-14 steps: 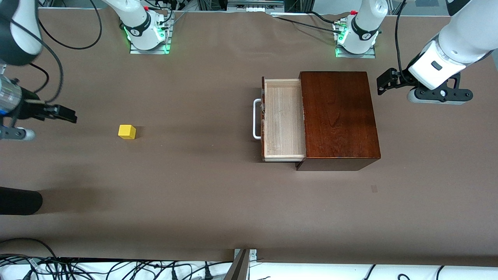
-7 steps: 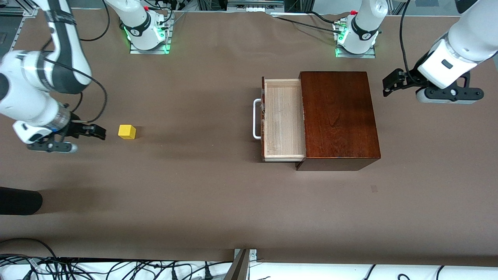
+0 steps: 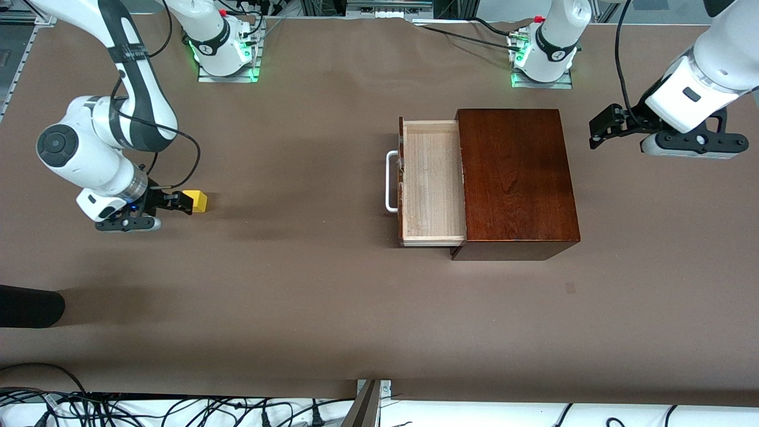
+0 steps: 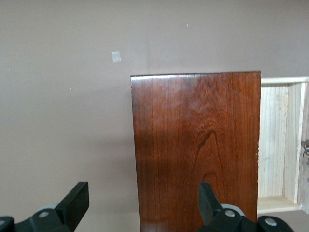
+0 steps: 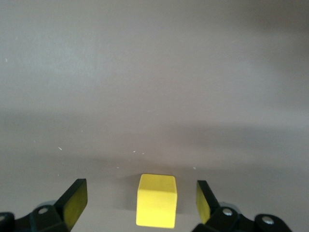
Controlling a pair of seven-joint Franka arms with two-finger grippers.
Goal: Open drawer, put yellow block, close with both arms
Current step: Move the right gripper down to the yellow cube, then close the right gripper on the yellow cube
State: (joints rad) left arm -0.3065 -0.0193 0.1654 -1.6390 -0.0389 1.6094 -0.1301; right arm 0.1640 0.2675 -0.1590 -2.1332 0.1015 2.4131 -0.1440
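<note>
The yellow block (image 3: 200, 201) sits on the table toward the right arm's end. My right gripper (image 3: 182, 202) is open and still well above the table, and its fingers are over the block. In the right wrist view the block (image 5: 157, 200) lies between the fingertips (image 5: 75, 200) without touching them. The drawer (image 3: 431, 181) is pulled open and empty, with its white handle (image 3: 389, 181) facing the block. It belongs to the dark-brown box (image 3: 516, 178). My left gripper (image 3: 595, 131) is open beside the box, toward the left arm's end. The left wrist view shows the box (image 4: 195, 145) and the drawer tray (image 4: 275, 140).
A dark rounded object (image 3: 29, 305) lies at the table edge at the right arm's end, nearer the camera. A small tape mark (image 3: 570, 287) is on the table nearer the camera than the box. Cables run along the near edge.
My right arm has swung in and down toward the block, and its open fingers are now above it. My left gripper has drifted slightly away from the box.
</note>
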